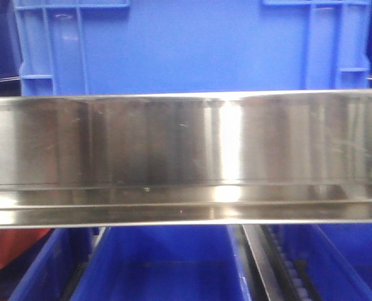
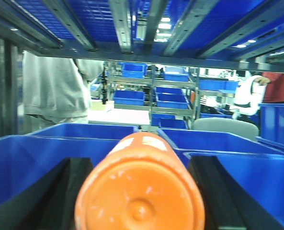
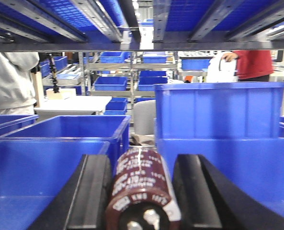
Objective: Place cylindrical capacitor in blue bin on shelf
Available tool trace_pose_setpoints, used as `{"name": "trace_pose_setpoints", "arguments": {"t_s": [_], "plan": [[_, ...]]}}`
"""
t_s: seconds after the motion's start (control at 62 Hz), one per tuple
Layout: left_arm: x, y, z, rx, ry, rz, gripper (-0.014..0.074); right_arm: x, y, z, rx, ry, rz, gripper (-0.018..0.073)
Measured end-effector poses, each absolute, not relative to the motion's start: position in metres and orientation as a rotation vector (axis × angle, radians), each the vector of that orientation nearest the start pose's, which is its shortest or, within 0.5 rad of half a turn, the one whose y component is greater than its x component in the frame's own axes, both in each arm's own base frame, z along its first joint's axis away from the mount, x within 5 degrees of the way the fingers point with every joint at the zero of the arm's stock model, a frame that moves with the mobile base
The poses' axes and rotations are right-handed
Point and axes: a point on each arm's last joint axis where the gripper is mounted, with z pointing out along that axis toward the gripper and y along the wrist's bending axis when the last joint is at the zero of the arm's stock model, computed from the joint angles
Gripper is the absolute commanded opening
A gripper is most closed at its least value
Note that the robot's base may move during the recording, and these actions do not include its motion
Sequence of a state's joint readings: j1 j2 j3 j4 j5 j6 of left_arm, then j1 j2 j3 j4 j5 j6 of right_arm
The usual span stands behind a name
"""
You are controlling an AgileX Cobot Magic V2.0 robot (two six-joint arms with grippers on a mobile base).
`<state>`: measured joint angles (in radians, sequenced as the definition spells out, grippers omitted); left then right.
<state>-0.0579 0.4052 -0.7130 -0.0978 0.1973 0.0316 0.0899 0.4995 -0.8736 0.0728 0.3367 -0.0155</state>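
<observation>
Maroon cylindrical capacitor [image 3: 142,187], seen end-on, clamped at its sides between the right fingers [image 3: 96,191]. An open blue bin [image 3: 51,143] lies at its 9 o'clock, a taller blue bin [image 3: 218,110] at 2 o'clock. The left fingers [image 2: 67,191] grasp an orange cylinder [image 2: 139,191]. The front view shows the steel shelf [image 1: 186,144] beam.

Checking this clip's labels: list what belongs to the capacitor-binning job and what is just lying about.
Job: capacitor between the right fingers; blue bins; shelf beam.
Just about: orange cylinder, purpose unclear, between the left fingers; man in grey; person in red.
</observation>
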Motion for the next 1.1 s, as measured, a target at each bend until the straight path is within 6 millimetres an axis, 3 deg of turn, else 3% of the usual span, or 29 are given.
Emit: {"name": "trace_pose_setpoints", "arguments": {"t_s": [1.097], "plan": [[0.0671, -0.0054, 0.4071, 0.009, 1.343, -0.115, -0.0111, 0.0751, 0.0090, 0.4348, -0.046, 1.446, 0.135, -0.0162]]}}
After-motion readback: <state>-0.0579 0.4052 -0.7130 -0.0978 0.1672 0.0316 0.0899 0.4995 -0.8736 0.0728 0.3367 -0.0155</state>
